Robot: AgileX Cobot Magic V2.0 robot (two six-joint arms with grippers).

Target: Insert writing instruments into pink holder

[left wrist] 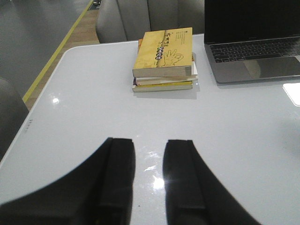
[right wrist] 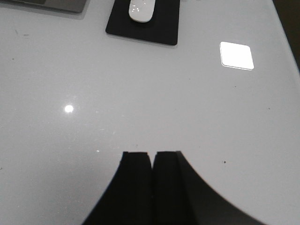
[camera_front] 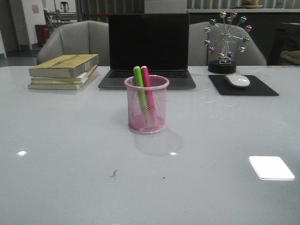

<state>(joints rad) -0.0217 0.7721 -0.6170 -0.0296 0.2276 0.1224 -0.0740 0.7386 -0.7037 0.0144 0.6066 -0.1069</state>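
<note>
The pink wire-mesh holder (camera_front: 146,105) stands upright at the middle of the white table in the front view. A green highlighter (camera_front: 138,80) and a hot pink highlighter (camera_front: 146,78) lean side by side inside it, tops above the rim. Neither arm shows in the front view. My left gripper (left wrist: 149,143) hovers over bare table with its black fingers (left wrist: 119,173) apart and nothing between them. My right gripper (right wrist: 153,155) has its fingers nearly together over bare table, holding nothing. The holder is out of both wrist views.
A stack of books (camera_front: 64,71) (left wrist: 164,58) lies at the back left. An open laptop (camera_front: 148,49) (left wrist: 253,51) sits behind the holder. A white mouse (camera_front: 237,80) (right wrist: 141,9) rests on a black pad (camera_front: 242,86). A small ferris-wheel ornament (camera_front: 227,43) stands behind it.
</note>
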